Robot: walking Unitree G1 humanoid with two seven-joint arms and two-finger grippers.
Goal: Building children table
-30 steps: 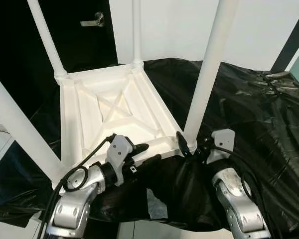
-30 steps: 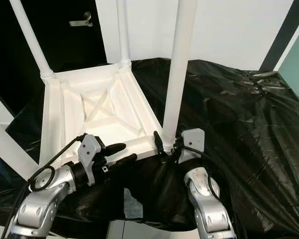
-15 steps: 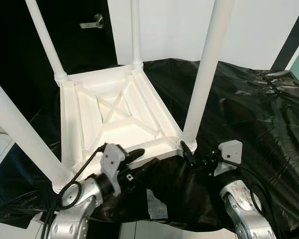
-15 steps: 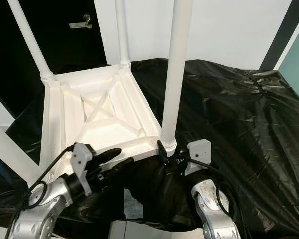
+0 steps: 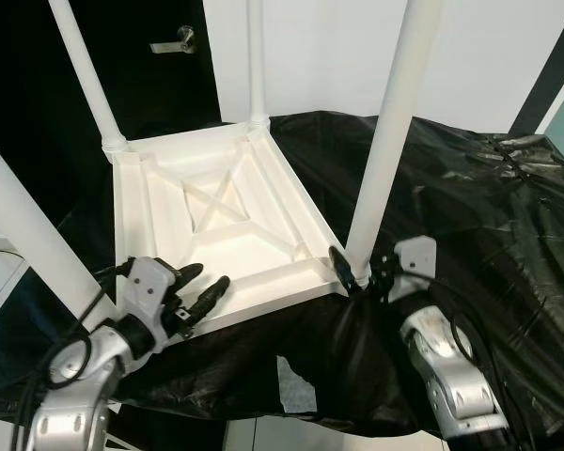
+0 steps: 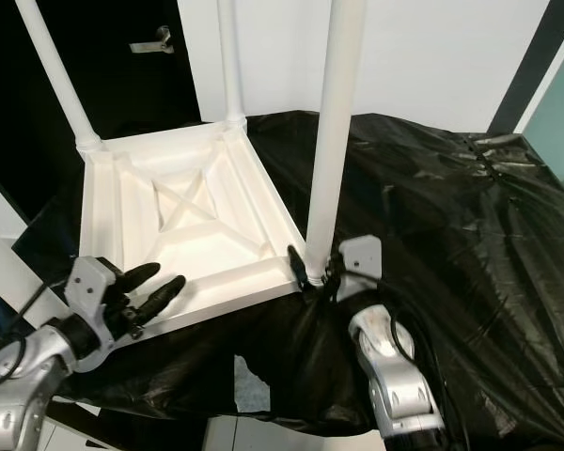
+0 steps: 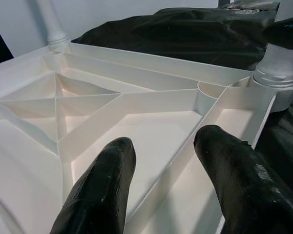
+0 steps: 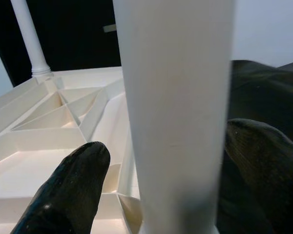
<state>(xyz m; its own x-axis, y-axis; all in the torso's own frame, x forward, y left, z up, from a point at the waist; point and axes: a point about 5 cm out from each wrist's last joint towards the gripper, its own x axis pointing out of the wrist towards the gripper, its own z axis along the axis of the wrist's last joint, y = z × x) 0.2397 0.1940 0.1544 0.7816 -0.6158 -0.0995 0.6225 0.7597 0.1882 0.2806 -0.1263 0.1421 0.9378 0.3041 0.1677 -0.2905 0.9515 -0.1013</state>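
A: Item 1, left gripper (image 5: pixel 199 284): fingers spread apart, nothing held, poised just over the near rim of the upturned table top (image 5: pixel 216 221), toward its near-left corner. In the left wrist view the two fingers (image 7: pixel 100 192) are seen straddling a rib of the underside.

B: Item 2, the table top itself?

A: White, laid underside up on the black sheet (image 5: pixel 470 207), four legs pointing upward. It sits at the sheet's left part, its near-left corner close to the sheet's edge.

B: Item 3, right gripper (image 6: pixel 308 272)?

A: Placed at the near-right corner of the table top, its fingers set either side of the near-right leg (image 5: pixel 385 150) at the base; contact cannot be told.

B: Risks noted?

A: If that leg is pushed sideways, it may be unseated from its socket, or the whole table top dragged across the slippery sheet. The left fingers could be caught on the rim.
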